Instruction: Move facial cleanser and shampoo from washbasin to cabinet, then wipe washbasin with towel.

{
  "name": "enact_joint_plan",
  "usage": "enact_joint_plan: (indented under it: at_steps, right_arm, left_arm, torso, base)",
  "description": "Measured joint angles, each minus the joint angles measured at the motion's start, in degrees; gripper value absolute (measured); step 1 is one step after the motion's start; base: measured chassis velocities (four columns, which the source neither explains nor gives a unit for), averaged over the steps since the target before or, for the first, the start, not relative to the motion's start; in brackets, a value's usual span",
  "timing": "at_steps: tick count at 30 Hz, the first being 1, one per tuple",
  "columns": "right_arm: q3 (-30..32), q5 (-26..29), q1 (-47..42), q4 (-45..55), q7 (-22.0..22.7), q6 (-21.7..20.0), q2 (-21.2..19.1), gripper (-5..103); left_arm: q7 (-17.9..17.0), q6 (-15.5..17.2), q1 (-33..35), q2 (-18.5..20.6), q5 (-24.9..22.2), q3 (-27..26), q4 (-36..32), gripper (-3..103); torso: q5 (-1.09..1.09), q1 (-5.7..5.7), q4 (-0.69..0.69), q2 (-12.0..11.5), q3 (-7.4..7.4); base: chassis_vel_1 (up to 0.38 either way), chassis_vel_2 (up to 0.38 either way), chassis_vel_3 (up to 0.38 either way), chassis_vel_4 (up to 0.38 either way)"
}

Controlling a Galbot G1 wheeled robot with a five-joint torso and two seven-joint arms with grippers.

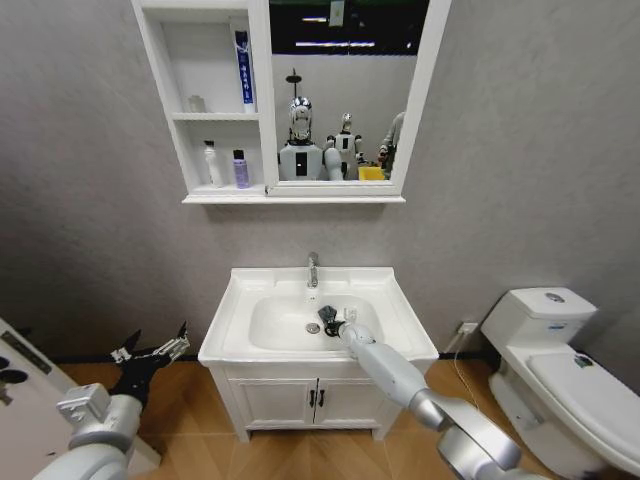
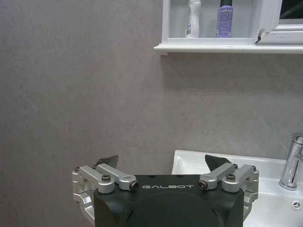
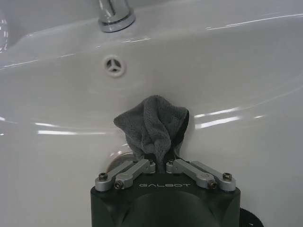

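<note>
My right gripper [image 1: 333, 320] reaches down into the bowl of the washbasin [image 1: 232, 330], shut on the dark grey towel [image 3: 151, 125]. The bunched cloth presses against the white bowl just beside the drain [image 1: 313, 328], below the chrome tap [image 1: 313, 270]. Up on the wall, the cabinet [image 1: 160, 60] holds a white bottle [image 1: 212, 165] and a purple bottle [image 1: 241, 170] on its lower shelf, and a blue tube [image 1: 243, 68] above. I cannot tell which is the facial cleanser and which the shampoo. My left gripper [image 1: 150, 345] hangs open and idle left of the basin, holding nothing.
A white toilet [image 1: 560, 370] stands close on the right. Under the basin is a white two-door vanity [image 1: 315, 400] with black handles. A white unit [image 1: 20, 400] sits at the lower left. The cabinet's mirror [image 1: 340, 90] reflects the room behind.
</note>
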Motion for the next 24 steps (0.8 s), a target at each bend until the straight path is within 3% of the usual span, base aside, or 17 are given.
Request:
enact_joint_plan:
  at_steps: [2, 9, 14, 16, 24]
  right_arm:
    - [-0.48, 0.49, 0.57, -0.84, 0.20, -0.42, 1.98, 5]
    - [-1.54, 1.01, 1.59, -2.27, -0.45, -0.35, 7.54, 5]
    - [-1.66, 0.92, 1.58, -1.90, -0.34, -0.37, 8.22, 5]
    - [-1.63, 0.47, 1.47, -1.53, 0.41, -0.80, 7.37, 5]
    - [1.70, 0.70, -2.48, 8.70, 8.05, -5.06, -4.21, 5]
  left_arm:
    - [0.00, 0.00, 0.00, 0.00, 0.00, 0.00, 0.00, 100]
    - [-0.01, 0.00, 0.00, 0.00, -0.01, 0.00, 0.00, 100]
    - [0.00, 0.00, 0.00, 0.00, 0.00, 0.00, 0.00, 100]
    - [-0.01, 0.00, 0.00, 0.00, 0.00, 0.00, 0.00, 100]
    - [0.01, 0.00, 0.00, 0.00, 0.00, 0.00, 0.00, 100]
  torso:
    - [0.01, 0.00, 0.06, 0.00, 0.01]
    - [0.01, 0.00, 0.06, 0.00, 0.01]
    - [0.01, 0.00, 0.07, 0.00, 0.00]
    - [0.02, 0.00, 0.07, 0.00, 0.00]
    - [0.02, 0.00, 0.01, 0.00, -0.01]
  base:
    - [0.000, 0.000, 0.000, 0.000]
    - [0.000, 0.000, 0.000, 0.000]
    - [0.000, 0.000, 0.000, 0.000]
    - [0.000, 0.000, 0.000, 0.000]
    - [0.000, 0.000, 0.000, 0.000]
